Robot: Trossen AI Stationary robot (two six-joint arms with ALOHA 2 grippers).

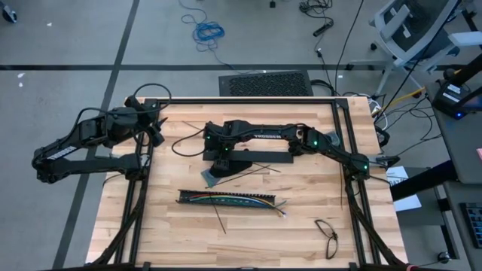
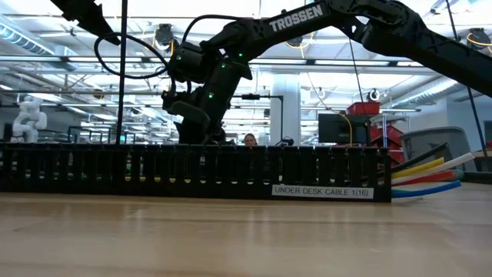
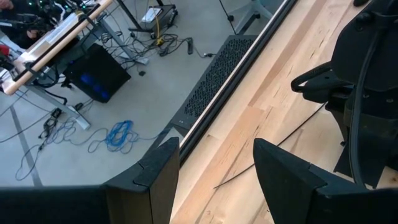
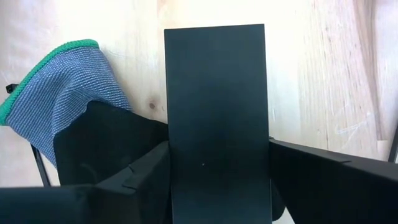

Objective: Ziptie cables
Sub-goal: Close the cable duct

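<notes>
Right gripper (image 4: 217, 180) is down over the middle of the table, jaws pressed flat against both long edges of a black rectangular plate (image 4: 216, 118) — a firm pinch. Beside it, at about nine o'clock in the wrist view, a grey knit fabric piece with a green hem (image 4: 59, 93) pokes out, the cuff of a glove with a black coated palm. From above, the plate lies partly under the arm, and the grey fabric shows beside the wrist.

Left gripper (image 3: 214, 171) hangs at the table's ten o'clock corner, fingers partly apart with nothing between them, wood and floor visible through the gap.

The cables (image 1: 233, 200) lie at six o'clock from the right gripper, well apart from it, packed along a long black slotted bar (image 1: 188, 197); only their coloured ends spill out at the bar's three o'clock end. In the low view the bar hides nearly everything behind it. A pair of black-framed glasses sits near the five o'clock corner. Thin black strips (image 1: 218, 218) lie just beside the bar, hard to count.
</notes>
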